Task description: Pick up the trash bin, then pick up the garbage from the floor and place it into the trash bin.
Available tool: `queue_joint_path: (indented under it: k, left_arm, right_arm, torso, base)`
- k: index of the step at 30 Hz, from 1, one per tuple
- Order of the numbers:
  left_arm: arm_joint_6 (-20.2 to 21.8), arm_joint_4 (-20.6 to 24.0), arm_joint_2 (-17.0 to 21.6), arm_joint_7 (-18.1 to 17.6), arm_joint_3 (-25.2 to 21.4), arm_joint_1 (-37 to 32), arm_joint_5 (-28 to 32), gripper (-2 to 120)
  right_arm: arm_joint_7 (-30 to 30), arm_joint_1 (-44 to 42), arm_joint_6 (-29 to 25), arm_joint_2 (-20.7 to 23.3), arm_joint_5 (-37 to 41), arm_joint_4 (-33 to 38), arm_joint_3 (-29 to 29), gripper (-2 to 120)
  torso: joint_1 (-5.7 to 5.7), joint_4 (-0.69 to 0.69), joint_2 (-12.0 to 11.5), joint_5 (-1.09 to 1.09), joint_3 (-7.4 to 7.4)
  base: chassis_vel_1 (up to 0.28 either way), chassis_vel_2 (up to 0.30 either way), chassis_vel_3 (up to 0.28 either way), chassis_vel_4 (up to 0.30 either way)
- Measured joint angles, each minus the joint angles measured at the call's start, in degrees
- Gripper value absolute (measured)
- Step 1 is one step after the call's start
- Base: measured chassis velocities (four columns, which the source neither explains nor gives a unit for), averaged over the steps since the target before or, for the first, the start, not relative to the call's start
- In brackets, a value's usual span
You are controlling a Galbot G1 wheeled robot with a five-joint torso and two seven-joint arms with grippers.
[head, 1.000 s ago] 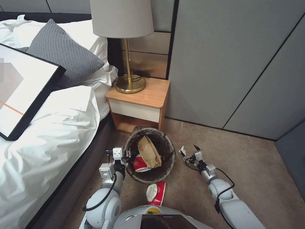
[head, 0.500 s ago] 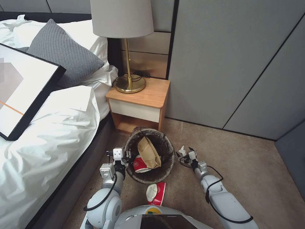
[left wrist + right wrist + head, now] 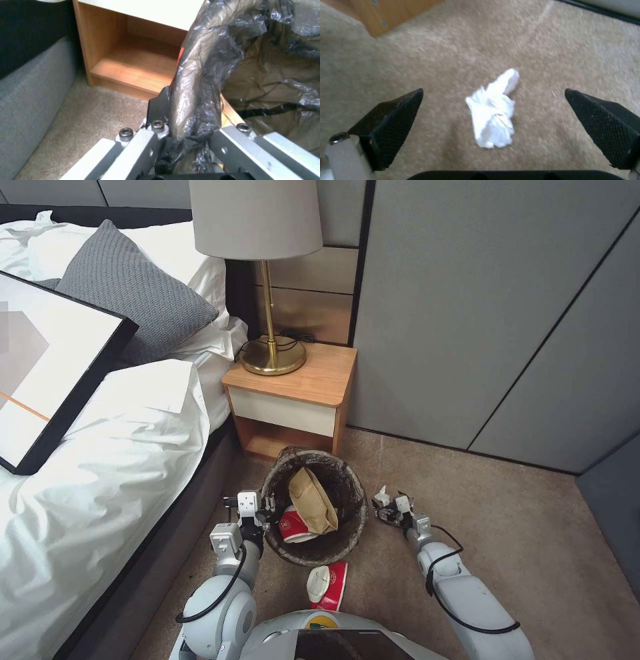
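Observation:
The trash bin (image 3: 351, 492), with its dark liner over the rim, is held just off the carpet in front of the nightstand. A tan paper bag (image 3: 312, 499) and a red-and-white cup (image 3: 291, 525) lie inside it. My left gripper (image 3: 264, 509) is shut on the bin's left rim; the left wrist view shows the liner-covered rim (image 3: 195, 95) clamped in that gripper (image 3: 186, 131). Right of the bin lies a white tissue (image 3: 382, 496) on the floor. My right gripper (image 3: 392, 511) hovers open over this tissue (image 3: 495, 113), one finger on each side (image 3: 493, 92). Another red-and-white cup (image 3: 327, 585) lies in front of the bin.
A wooden nightstand (image 3: 293, 400) with a brass lamp (image 3: 270, 350) stands just behind the bin. The bed (image 3: 100, 460) runs along the left, and grey wall panels (image 3: 480, 313) close off the back and right. Bare carpet (image 3: 533, 540) stretches to the right.
My right arm has swung left toward the bin and brought its open gripper down over the white tissue. The left gripper and the bin have stayed put.

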State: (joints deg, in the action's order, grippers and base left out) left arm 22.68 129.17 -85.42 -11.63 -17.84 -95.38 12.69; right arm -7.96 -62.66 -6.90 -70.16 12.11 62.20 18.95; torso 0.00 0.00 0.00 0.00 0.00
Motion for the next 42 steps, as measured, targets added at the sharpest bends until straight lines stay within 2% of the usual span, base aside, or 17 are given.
queue_joint_path:
  k: [8, 30, 42]
  left_arm:
    - [-0.04, 0.28, 0.05, 0.01, 0.04, -0.2, -0.1, 3]
    - [-0.07, 0.47, 0.0, 0.02, 0.05, -0.26, -0.31, 3]
    - [-0.09, 0.56, 0.03, 0.01, 0.04, -0.36, -0.28, 3]
  right_arm:
    - [1.98, 1.02, 2.84, -0.46, -0.15, -1.51, 0.22, 100]
    - [1.65, 3.02, 2.8, -0.68, -1.46, -1.94, -1.29, 100]
    - [2.24, 4.86, 3.19, -1.66, -3.04, -6.04, -1.51, 100]
  torso:
    - [0.0, 0.0, 0.0, 0.0, 0.0]
    - [0.0, 0.0, 0.0, 0.0, -0.01]
    - [0.0, 0.0, 0.0, 0.0, -0.01]
  base:
    - [0.0, 0.0, 0.0, 0.0]
    - [0.0, 0.0, 0.0, 0.0]
    - [0.0, 0.0, 0.0, 0.0]
